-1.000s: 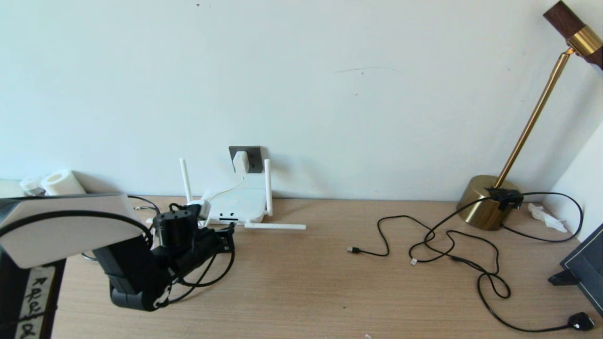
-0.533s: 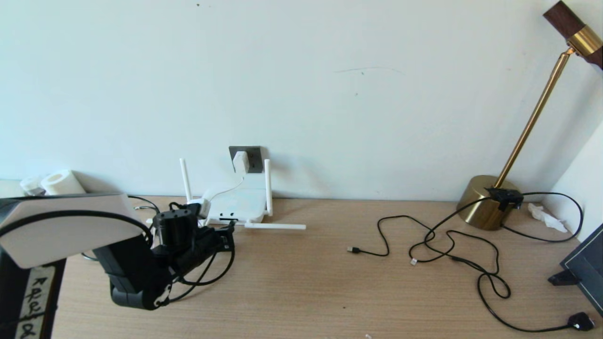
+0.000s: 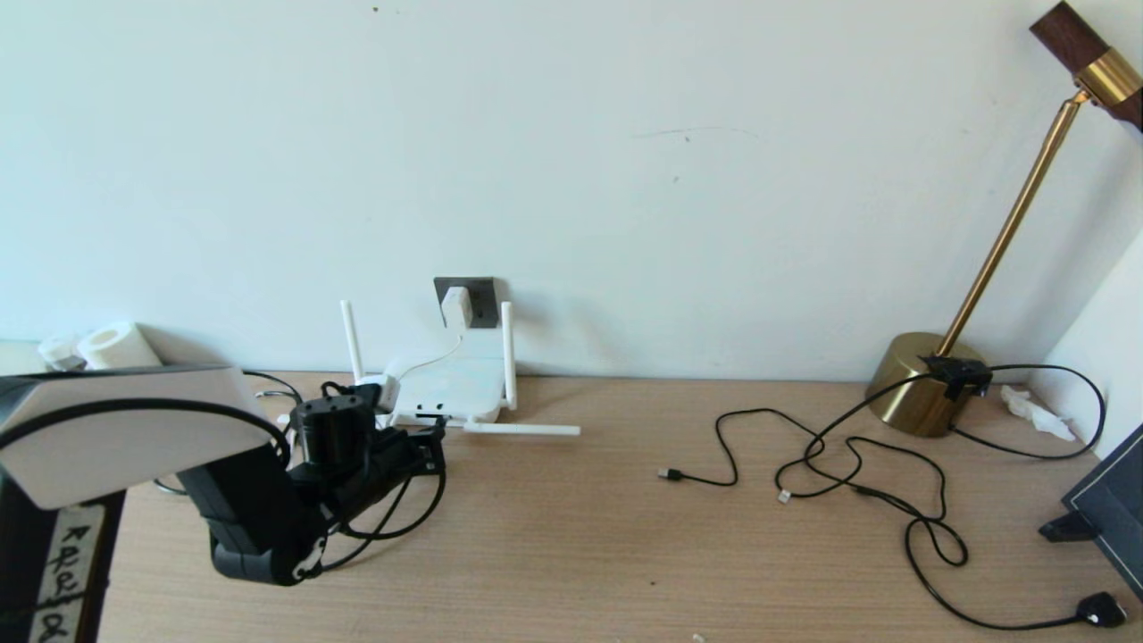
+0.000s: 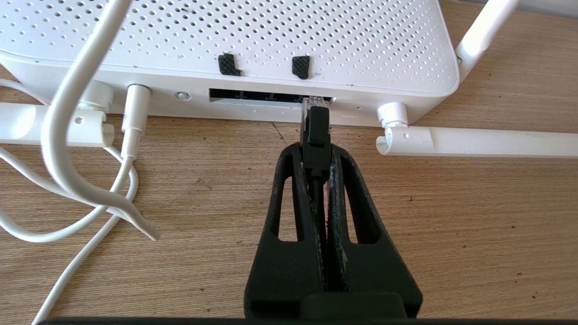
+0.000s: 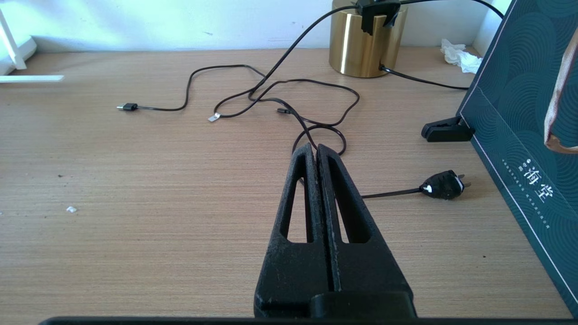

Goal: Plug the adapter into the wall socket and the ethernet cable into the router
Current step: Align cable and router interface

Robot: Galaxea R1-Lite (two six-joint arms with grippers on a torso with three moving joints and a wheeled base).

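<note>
The white adapter [image 3: 456, 307] sits in the dark grey wall socket [image 3: 479, 300], its thin white cord [image 4: 67, 149] running down to the router. The white router [image 3: 451, 390] [image 4: 253, 40] lies flat below the socket with its antennas spread. My left gripper [image 4: 316, 151] [image 3: 435, 449] is shut on the black boot of the ethernet cable [image 4: 314, 131]. The cable's clear plug tip touches the right end of the router's dark port slot [image 4: 266, 95]. My right gripper [image 5: 315, 151] is shut on nothing, hovering above the table on the right.
Thin black cables [image 3: 848, 464] loop across the right of the table, ending in a black plug [image 3: 1100, 610]. A brass lamp base [image 3: 920, 384] stands at the back right, a dark green box [image 5: 528, 113] at the far right. Paper rolls [image 3: 112, 346] sit far left.
My left gripper has crept a little toward the router with the ethernet plug. Nothing else has moved.
</note>
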